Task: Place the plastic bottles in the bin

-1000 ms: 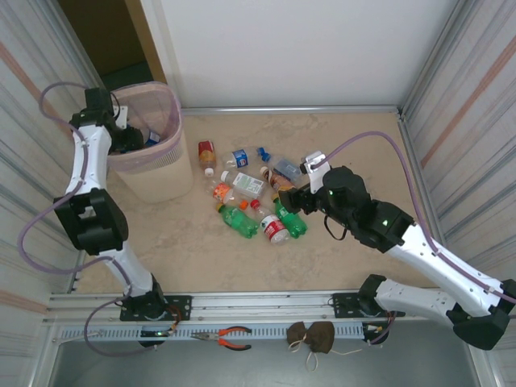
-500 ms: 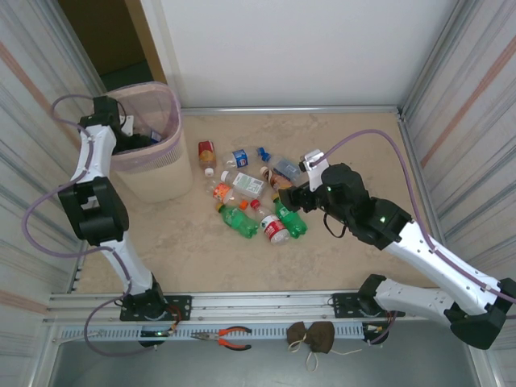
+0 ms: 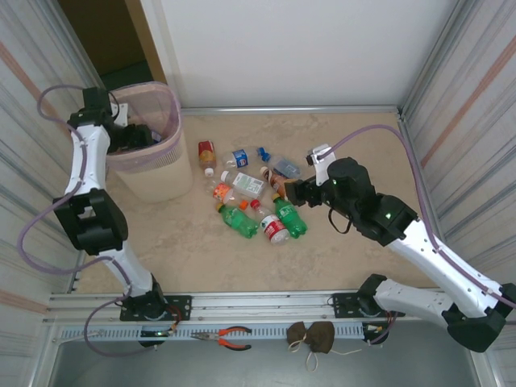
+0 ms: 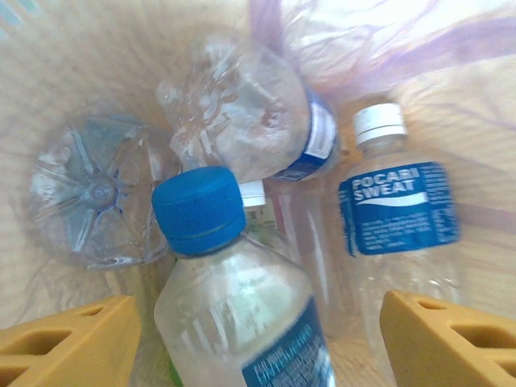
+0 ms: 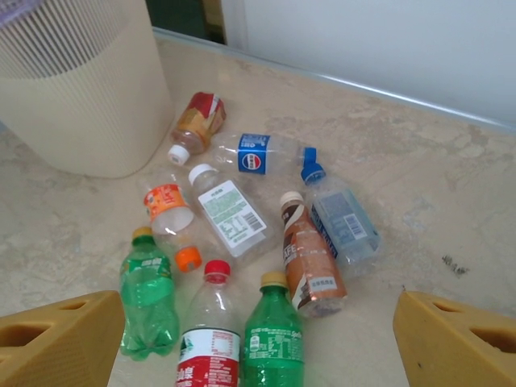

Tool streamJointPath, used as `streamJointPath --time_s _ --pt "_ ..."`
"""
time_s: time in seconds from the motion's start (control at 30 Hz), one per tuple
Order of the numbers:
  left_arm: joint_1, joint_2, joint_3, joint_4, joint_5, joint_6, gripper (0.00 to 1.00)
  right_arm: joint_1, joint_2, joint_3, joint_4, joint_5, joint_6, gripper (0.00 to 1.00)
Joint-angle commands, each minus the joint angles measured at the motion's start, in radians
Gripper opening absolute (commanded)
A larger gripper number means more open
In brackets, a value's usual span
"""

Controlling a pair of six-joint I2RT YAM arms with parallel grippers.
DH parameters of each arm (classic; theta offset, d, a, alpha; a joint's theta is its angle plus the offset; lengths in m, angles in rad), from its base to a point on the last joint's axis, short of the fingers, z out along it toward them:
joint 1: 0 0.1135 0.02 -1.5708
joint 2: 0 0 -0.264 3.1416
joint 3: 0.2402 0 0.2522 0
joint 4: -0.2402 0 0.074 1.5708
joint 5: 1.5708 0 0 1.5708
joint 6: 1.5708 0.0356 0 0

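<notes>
well, the left arm is reaching up over the bin (image 3: 165, 184), the tall pale-pink basket at the far left of the tabletop (image 3: 367, 141), with its left end effector (image 3: 131, 139) down inside the rim. through its wrist camera the two yellow fingers (image 4: 68, 343) stand wide apart, so it is open. a clear bottle with a blue cap (image 4: 200, 211) lies between them, with a plain gap on its right side, so nothing is clamped. below it in the bin lie a pocari sweat bottle (image 4: 399, 210), a crumpled clear bottle (image 4: 238, 121) and the ribbed base of another bottle (image 4: 89, 193).

the right end effector (image 3: 295, 193) hangs just right of the loose pile of plastic bottles (image 3: 254, 197) on the tabletop beside the bin. its fingers are spread wide too, open with nothing between them. in its wrist view i can pick out a brown bottle with a red label (image 5: 198, 121) nearest the bin, a clear one with a blue label (image 5: 260, 153), one with a white label (image 5: 230, 211), an orange-labelled one (image 5: 167, 206), a brown coffee bottle (image 5: 310, 260), a flat clear one with a blue cap (image 5: 345, 227), two green bottles (image 5: 147, 305) and a red-capped bottle (image 5: 208, 339) between the green pair.
</notes>
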Motion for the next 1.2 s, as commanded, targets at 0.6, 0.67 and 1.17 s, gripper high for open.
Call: streamJointPath --time_s 0.6,0.67,1.17 --pt "-0.015 -0.358 -0.126 0.111 0.574 -0.176 0.73 -0.113 0.294 0.154 -0.285 -0.189 0.199 0.73" --pt "-0.032 -0.391 -0.164 0.128 0.601 -0.182 0.73 -0.112 0.327 0.165 -0.299 -0.192 0.201 0.7" --pt "-0.061 -0.578 -0.416 0.291 0.721 -0.292 0.75 -0.102 0.69 0.354 -0.368 -0.144 0.11 0.54"
